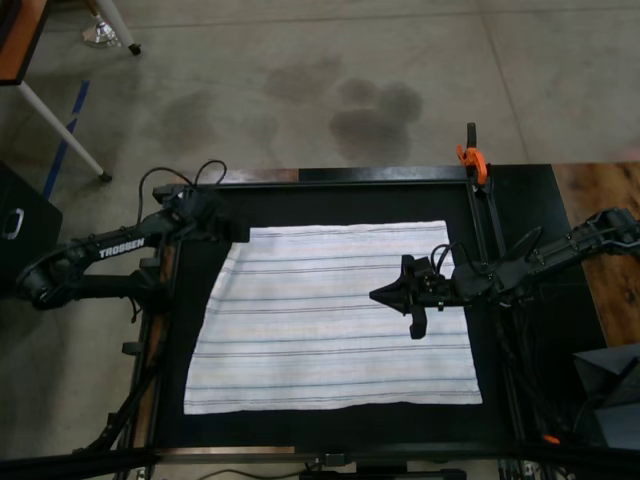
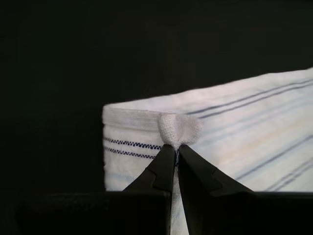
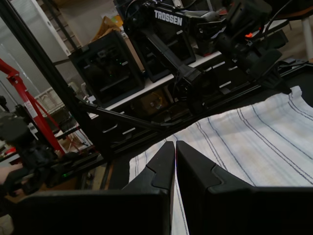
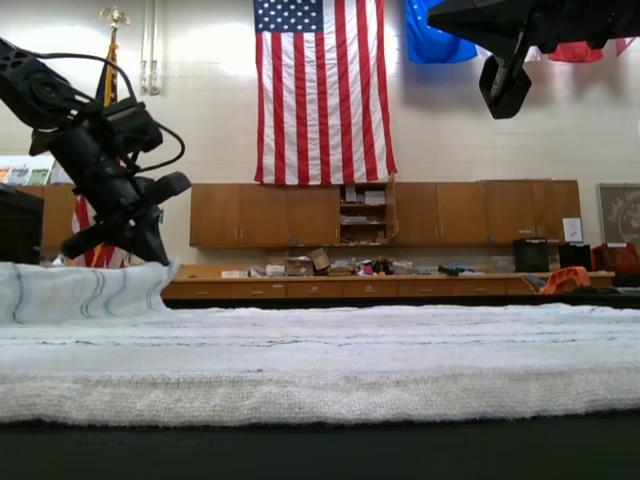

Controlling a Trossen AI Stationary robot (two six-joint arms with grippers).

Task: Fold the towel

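The towel (image 1: 330, 320), white with thin dark stripes, lies spread on the black mat (image 1: 200, 300). In the top view its far left corner is pinched in my left gripper (image 1: 240, 236). The left wrist view shows that gripper (image 2: 176, 147) shut on a small fold of towel (image 2: 254, 127) by the hem. In the exterior view the left gripper (image 4: 158, 258) holds this corner slightly raised above the rest of the towel (image 4: 330, 360). My right gripper (image 1: 378, 295) hovers over the towel's right half, shut and holding nothing (image 3: 175, 144), and sits high in the exterior view (image 4: 445, 15).
An orange clamp (image 1: 471, 158) grips the frame at the mat's far right corner. A black rail (image 1: 495, 300) runs along the right side of the mat, with wooden tabletop (image 1: 600, 200) beyond it. Bare mat borders the towel on all sides.
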